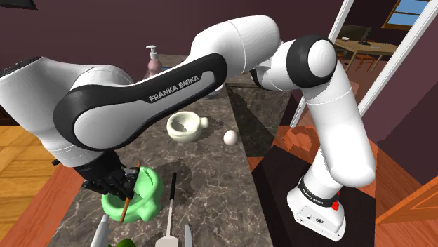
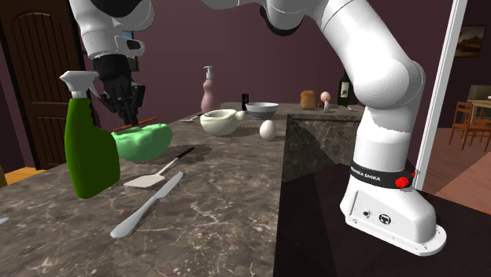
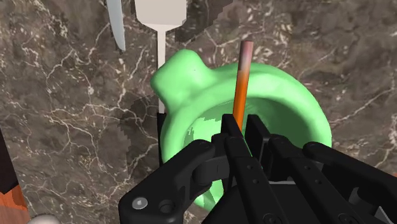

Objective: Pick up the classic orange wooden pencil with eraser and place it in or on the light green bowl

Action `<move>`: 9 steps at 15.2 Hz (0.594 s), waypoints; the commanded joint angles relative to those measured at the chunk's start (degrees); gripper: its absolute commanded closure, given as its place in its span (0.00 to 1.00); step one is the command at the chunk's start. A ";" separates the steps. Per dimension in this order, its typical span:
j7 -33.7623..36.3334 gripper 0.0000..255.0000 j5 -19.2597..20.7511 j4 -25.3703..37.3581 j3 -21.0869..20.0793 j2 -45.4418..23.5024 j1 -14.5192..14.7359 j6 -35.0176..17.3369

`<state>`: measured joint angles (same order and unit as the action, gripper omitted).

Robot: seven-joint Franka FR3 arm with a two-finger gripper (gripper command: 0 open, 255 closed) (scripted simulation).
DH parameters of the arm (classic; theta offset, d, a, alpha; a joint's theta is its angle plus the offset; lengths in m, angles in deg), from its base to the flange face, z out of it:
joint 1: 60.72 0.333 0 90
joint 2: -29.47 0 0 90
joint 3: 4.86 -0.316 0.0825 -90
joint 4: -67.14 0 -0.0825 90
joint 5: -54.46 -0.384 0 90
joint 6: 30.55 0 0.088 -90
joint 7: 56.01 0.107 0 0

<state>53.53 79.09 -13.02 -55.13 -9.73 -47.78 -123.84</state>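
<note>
- Picking up looks done: got the orange pencil pinched in the gripper, fingers closed down narrow on the shaft.
- Lifted clear of the dark marbled surface and held on a slant, as the shoulder view has it.
- Hovering right above the light green bowl, with the pencil's brownish end reaching out over the rim.
- Cannot tell whether the lower end touches the bowl or just hangs above it.
- Placing not yet done, at a guess: what's left is easing down a touch, opening the fingers and backing away.
- Worth watching: a long pencil across a small bowl, likely to end up leaning on the rim rather than lying flat inside.
- Inside the green bowl: nothing to see but bare green wall and the gripper's shadow.
- Just beside it on the surface, a spatula and a knife, both outside the bowl.
- Further back, a pale spouted bowl, looking empty, with an egg lying near it on the surface, not in it.
- In the second exterior view, a green spray bottle standing upright in front of the gripper.
</note>
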 commanded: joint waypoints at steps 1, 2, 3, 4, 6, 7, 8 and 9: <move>0.05 1.00 0.04 -0.38 0.00 0.01 -0.10 -0.38; 0.05 1.00 0.04 -0.38 0.00 0.01 -0.10 -0.38; 0.05 1.00 0.04 -0.38 0.00 0.01 -0.10 -0.38; 0.05 1.00 0.04 -0.38 0.00 0.01 -0.10 -0.38; 0.05 1.00 0.04 -0.38 0.00 0.01 -0.10 -0.38; 0.05 1.00 0.04 -0.37 0.00 0.00 -0.09 -0.37; 0.05 0.00 0.04 -0.37 0.00 0.00 -0.09 -0.37; 0.05 0.00 0.04 -0.37 0.00 0.00 -0.09 -0.37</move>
<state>53.58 79.13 -13.39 -55.13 -9.72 -47.88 -124.21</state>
